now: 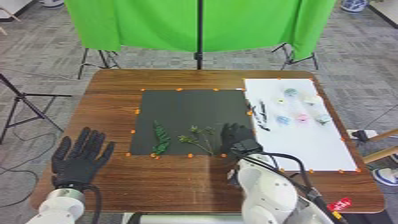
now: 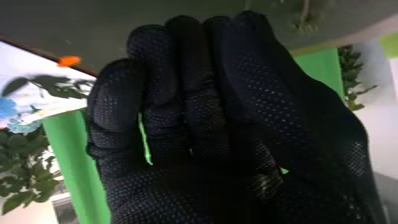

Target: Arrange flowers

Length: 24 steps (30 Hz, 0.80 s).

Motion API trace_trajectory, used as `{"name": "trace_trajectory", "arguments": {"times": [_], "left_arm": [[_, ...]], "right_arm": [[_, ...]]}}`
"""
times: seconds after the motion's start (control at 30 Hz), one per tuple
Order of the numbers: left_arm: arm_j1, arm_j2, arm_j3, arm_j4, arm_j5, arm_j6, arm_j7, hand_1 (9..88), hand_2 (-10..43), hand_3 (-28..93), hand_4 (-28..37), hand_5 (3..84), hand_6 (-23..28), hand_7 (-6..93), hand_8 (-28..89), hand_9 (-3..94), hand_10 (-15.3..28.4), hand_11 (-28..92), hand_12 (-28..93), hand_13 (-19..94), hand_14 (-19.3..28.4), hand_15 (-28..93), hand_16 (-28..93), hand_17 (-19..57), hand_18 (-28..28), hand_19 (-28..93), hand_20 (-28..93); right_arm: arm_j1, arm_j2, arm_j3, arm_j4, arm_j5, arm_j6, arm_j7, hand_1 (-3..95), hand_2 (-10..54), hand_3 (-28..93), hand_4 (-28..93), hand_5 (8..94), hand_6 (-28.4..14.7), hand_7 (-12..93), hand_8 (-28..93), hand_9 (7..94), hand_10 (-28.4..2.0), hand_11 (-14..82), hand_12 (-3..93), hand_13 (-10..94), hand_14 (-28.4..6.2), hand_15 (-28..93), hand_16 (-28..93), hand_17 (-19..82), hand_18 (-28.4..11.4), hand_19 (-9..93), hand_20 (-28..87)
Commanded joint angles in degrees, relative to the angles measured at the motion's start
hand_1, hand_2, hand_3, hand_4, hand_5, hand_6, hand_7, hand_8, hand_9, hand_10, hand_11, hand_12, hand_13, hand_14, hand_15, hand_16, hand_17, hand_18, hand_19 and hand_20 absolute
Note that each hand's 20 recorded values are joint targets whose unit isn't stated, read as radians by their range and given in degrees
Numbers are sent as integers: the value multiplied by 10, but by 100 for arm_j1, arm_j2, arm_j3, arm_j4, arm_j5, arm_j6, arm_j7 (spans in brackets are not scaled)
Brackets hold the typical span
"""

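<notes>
In the head view, my right hand (image 1: 238,140) is at the right edge of the dark mat (image 1: 191,107), just right of a thin-stemmed sprig (image 1: 193,140). A green leafy stem (image 1: 161,138) lies on the mat farther left. Blue (image 1: 282,120) and pink (image 1: 302,118) flowers lie among pale ones on the white sheet (image 1: 311,150). In the right wrist view, the right hand (image 2: 209,125) is partly closed, fingers curled close together with nothing visible in them; a blue flower (image 2: 7,107) and leaves (image 2: 53,85) are beyond. My left hand (image 1: 80,162) stays open left of the mat.
Dark slender pieces (image 1: 259,115) lie along the white sheet's left side. Orange tape marks edge the mat and sheet on the brown table (image 1: 160,185). A green cloth (image 1: 142,25) hangs behind the table's far edge, with stands around it.
</notes>
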Motion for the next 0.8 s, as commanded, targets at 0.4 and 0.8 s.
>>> {"name": "trace_trajectory", "arguments": {"times": [0.4,0.8], "left_arm": [[137,-84,12,38,-527,56,48,284,173,730,-283,460,64,201,-111,427,146,311,118,333,145,472,-86,-44,142,399,158],[99,-8,70,60,-512,1,-3,282,174,733,-283,460,64,204,-112,427,146,316,117,334,144,476,-88,-42,142,399,160]], "right_arm": [[244,-206,-467,524,430,81,-65,598,-95,625,-278,699,-50,262,128,753,-158,202,382,619,-141,528,320,339,-259,867,293],[363,-459,-637,576,519,35,-156,548,-95,679,-265,688,-54,213,79,729,-173,223,300,615,-155,520,280,328,-260,849,283]]}}
